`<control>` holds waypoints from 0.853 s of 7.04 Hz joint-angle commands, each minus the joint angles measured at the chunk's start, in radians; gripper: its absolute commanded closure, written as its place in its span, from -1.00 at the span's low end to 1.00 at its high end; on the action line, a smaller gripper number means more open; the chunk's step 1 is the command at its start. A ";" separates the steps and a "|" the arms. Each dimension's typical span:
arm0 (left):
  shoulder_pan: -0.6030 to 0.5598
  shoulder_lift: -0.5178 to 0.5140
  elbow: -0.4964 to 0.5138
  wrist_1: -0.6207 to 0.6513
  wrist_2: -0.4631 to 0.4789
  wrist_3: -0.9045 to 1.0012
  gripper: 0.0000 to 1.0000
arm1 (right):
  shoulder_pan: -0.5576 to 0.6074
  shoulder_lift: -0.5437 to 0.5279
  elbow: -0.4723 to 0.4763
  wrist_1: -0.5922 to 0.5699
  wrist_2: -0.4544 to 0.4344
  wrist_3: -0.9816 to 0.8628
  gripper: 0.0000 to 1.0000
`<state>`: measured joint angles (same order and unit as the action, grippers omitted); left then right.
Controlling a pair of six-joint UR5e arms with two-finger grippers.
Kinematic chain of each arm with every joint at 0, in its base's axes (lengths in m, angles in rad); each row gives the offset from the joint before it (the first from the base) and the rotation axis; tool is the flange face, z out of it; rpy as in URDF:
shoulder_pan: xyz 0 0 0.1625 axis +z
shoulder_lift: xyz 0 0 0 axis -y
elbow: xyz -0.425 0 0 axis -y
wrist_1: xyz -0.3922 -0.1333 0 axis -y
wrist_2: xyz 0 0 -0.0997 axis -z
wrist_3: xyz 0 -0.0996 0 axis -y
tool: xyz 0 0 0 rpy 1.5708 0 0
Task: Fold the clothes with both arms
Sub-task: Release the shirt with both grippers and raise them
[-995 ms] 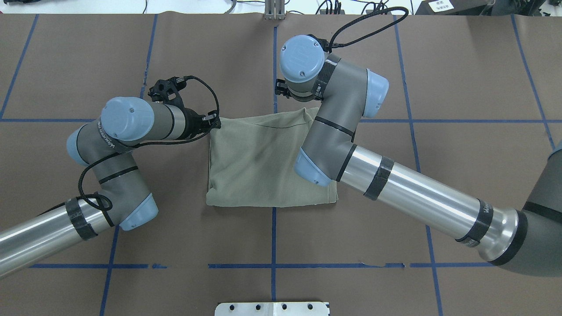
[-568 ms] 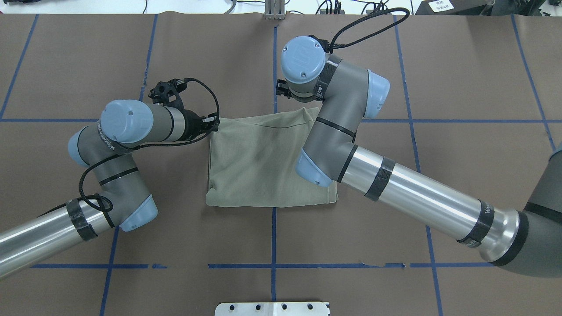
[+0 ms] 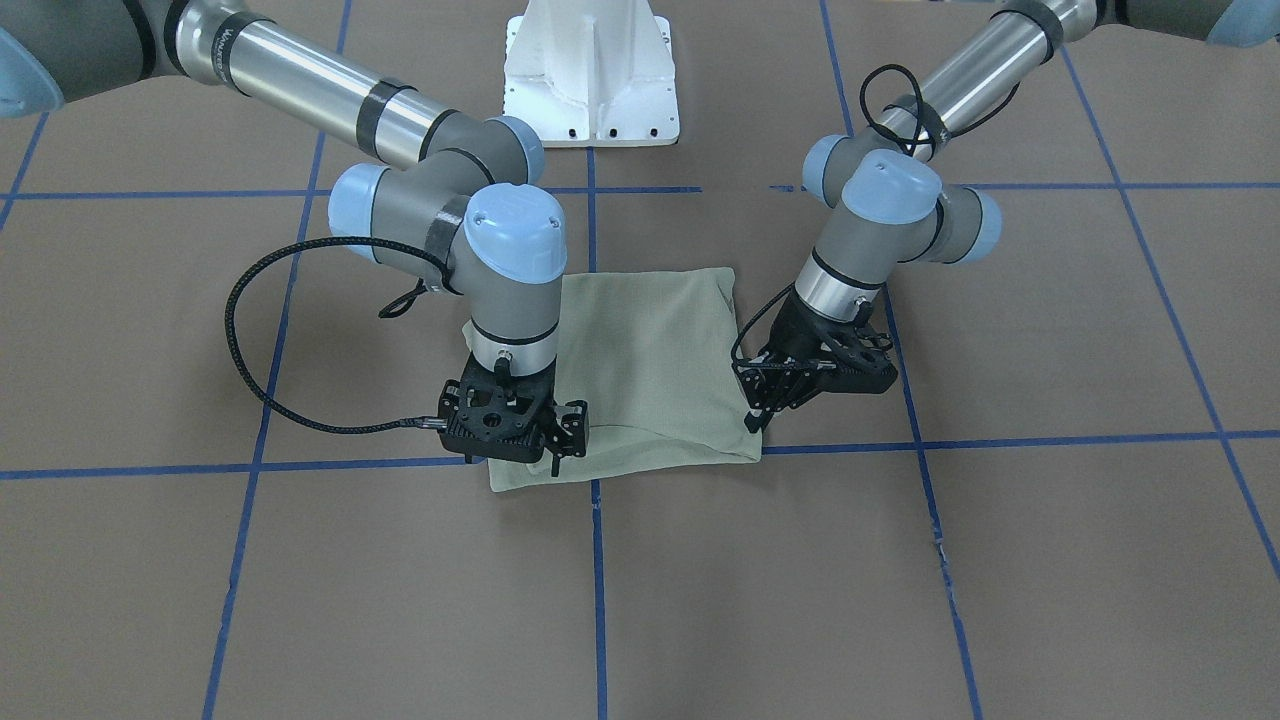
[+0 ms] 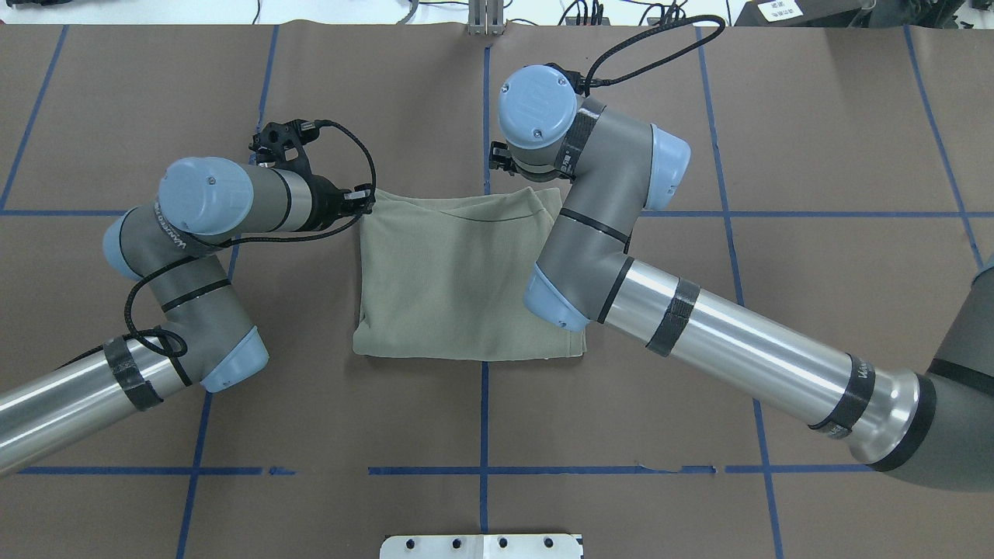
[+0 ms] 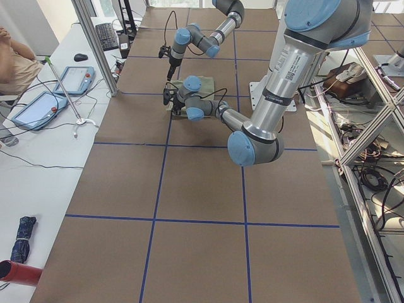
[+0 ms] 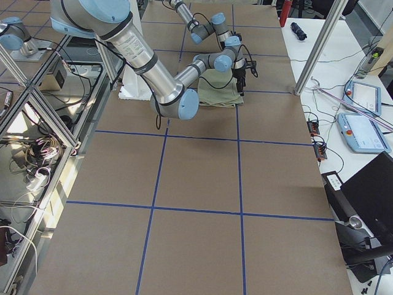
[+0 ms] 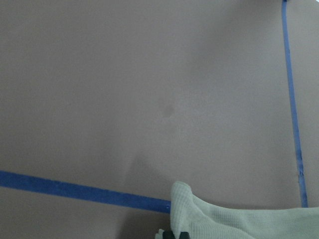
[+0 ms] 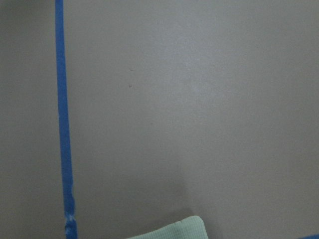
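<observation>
So the sage-green shirt point(image 4: 466, 279) is lying folded into a squarish bundle in the middle of the brown table point(image 4: 815, 140), right over where the blue tape lines point(image 4: 483, 435) are crossing. The left gripper point(image 3: 762, 405) is pinching the far corner on the robot's left side, fingers closed onto the cloth, and in the overhead view that corner point(image 4: 366, 200) is getting tugged outward so the far edge is running a bit slanted instead of square. The left wrist camera is showing a lifted bit of pale knit point(image 7: 209, 211) poking up at the bottom of its frame just past a tape line, with dark fingertips peeking out right beneath it. The right gripper point(image 3: 565, 445) is hovering at the other far corner, fingers pointing at the table and standing over the shirt's edge; it's wide open and not holding the fabric, though the overhead view is hiding it under the wrist joint point(image 4: 537, 105). The right wrist camera is catching just a small rounded corner of green cloth point(image 8: 182, 228) at the bottom. The near edge is lying flat and straight on the table. The white pedestal base point(image 3: 590, 70) is standing behind, between the two arms.
</observation>
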<state>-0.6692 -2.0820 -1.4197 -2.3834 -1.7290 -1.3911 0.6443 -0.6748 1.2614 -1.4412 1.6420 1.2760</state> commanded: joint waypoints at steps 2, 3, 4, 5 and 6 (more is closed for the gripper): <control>-0.009 0.002 0.008 0.009 -0.001 0.087 -0.98 | 0.002 -0.015 0.009 0.002 0.006 -0.033 -1.00; -0.035 0.005 -0.002 0.024 -0.012 0.160 -1.00 | 0.020 -0.022 0.022 -0.002 0.033 -0.085 -1.00; -0.088 0.011 -0.051 0.099 -0.076 0.287 -1.00 | 0.073 -0.029 0.030 -0.005 0.142 -0.172 -1.00; -0.154 0.089 -0.180 0.222 -0.154 0.448 -1.00 | 0.128 -0.093 0.086 -0.008 0.224 -0.275 -1.00; -0.229 0.153 -0.290 0.334 -0.223 0.607 -1.00 | 0.211 -0.202 0.189 -0.036 0.313 -0.422 -1.00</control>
<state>-0.8125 -2.0040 -1.5782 -2.1838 -1.8665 -0.9753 0.7667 -0.7707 1.3513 -1.4543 1.8459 1.0133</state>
